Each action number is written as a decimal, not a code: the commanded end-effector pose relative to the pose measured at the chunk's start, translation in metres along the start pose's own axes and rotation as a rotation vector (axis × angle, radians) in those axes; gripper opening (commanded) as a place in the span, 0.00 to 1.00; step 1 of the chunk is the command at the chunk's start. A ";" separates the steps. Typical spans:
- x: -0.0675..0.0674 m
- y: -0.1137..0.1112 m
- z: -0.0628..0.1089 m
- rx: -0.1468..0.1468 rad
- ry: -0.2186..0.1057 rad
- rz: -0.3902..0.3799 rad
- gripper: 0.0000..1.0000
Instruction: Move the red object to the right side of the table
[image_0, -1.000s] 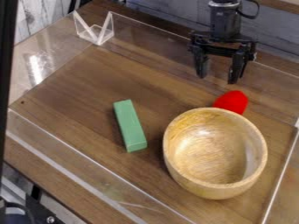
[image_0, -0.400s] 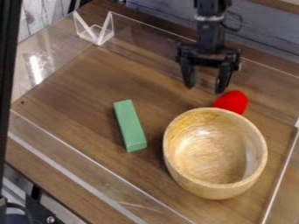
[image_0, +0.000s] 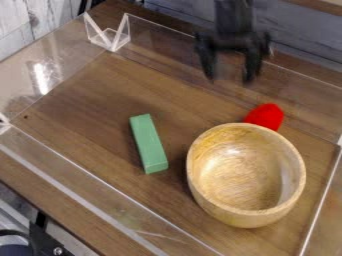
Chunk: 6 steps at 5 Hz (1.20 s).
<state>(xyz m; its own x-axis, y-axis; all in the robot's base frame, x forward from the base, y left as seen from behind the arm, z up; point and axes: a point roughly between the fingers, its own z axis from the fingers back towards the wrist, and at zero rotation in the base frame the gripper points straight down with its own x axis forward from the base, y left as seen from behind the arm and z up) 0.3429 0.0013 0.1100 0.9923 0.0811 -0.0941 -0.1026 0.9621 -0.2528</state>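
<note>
Overhead, the claw (image_0: 231, 66) hangs pointing down, fingers spread, empty; red object (image_0: 265, 116) lies apart below.

fingers (image_0: 234, 62) spread, red object (image_0: 266, 115) beside bowl (image_0: 246, 174)

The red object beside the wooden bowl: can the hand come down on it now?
Probably yes. The hand is open above the table, and the red object is uncovered from above, though the wooden bowl sits close against it.
</note>
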 end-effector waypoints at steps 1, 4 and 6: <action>-0.005 0.019 0.036 0.007 -0.085 -0.015 0.00; -0.014 0.005 0.055 0.009 -0.250 0.181 1.00; -0.022 0.017 0.054 0.018 -0.297 0.173 1.00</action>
<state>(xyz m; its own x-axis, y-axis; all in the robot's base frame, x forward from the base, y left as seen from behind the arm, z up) 0.3229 0.0284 0.1404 0.9453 0.3153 0.0833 -0.2887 0.9280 -0.2356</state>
